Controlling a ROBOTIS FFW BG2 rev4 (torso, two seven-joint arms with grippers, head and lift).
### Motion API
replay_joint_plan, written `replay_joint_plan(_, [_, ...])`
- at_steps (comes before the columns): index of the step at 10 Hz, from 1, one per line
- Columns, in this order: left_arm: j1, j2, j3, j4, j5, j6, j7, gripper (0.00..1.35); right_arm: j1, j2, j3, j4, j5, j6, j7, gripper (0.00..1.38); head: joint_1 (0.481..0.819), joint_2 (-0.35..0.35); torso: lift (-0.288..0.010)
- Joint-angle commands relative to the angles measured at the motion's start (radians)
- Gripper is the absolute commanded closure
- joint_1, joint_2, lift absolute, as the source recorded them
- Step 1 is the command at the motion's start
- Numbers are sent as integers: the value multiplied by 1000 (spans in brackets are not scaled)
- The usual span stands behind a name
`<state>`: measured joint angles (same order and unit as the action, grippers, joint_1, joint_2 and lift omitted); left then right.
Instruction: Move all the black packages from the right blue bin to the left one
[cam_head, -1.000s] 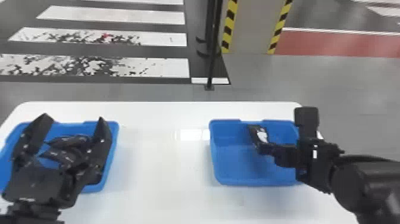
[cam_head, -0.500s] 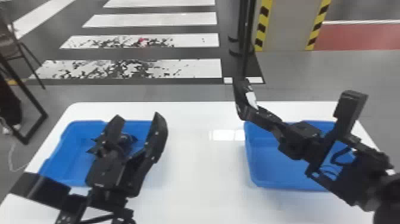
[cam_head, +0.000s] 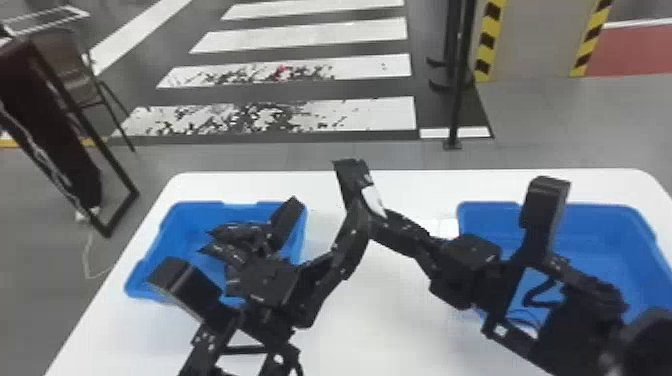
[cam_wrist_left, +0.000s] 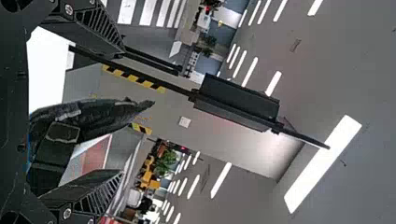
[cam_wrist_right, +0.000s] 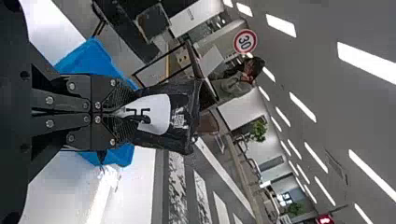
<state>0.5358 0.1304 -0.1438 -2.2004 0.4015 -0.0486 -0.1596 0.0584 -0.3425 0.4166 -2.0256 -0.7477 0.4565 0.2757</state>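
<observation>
Holding a black package (cam_head: 346, 175) in the right gripper (cam_head: 378, 218), with fingers pressed together on one end, raised over the table (cam_head: 390, 320). Taking that package as the dial's centre in the head view, with twelve o'clock pointing away from the robot: coming in from about four o'clock with the right gripper, and from about seven with the left gripper (cam_head: 327, 212). Spreading the left gripper wide, and in the left wrist view showing the package between its two fingers; being unable to tell whether any touching is happening there.

Lying toward eight o'clock, inside the left bin (cam_head: 167, 235): more black packages (cam_head: 237, 229), partly hiding behind the left gripper. Sitting toward four o'clock: the right bin (cam_head: 632, 225), partly hiding behind the right arm (cam_head: 575, 310).

Bearing a white label (cam_wrist_right: 159, 109) with dark marks on the held package's face, and just beside that, a small patch of pale print. Standing farther off in the right wrist view: a round sign (cam_wrist_right: 245, 41) with a red rim and dark figures. Standing toward ten o'clock in the head view: a chair (cam_head: 67, 65).
</observation>
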Motion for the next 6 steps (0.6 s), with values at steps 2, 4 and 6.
replay_joint_plan(2, [-1, 0, 4, 0, -11, 14, 0, 121, -24, -16, 108, 2, -52, -2, -9, 1171, 695, 246, -132])
replay_joint_plan(4, [-1, -2, 10, 0, -27, 29, 0, 133, -29, -23, 128, -5, -62, -2, -10, 1171, 695, 282, -132])
replay_joint_plan(6, [9, -6, 30, -5, -41, 36, -3, 929, -29, -23, 128, -5, -70, -5, -12, 1171, 695, 300, -132])
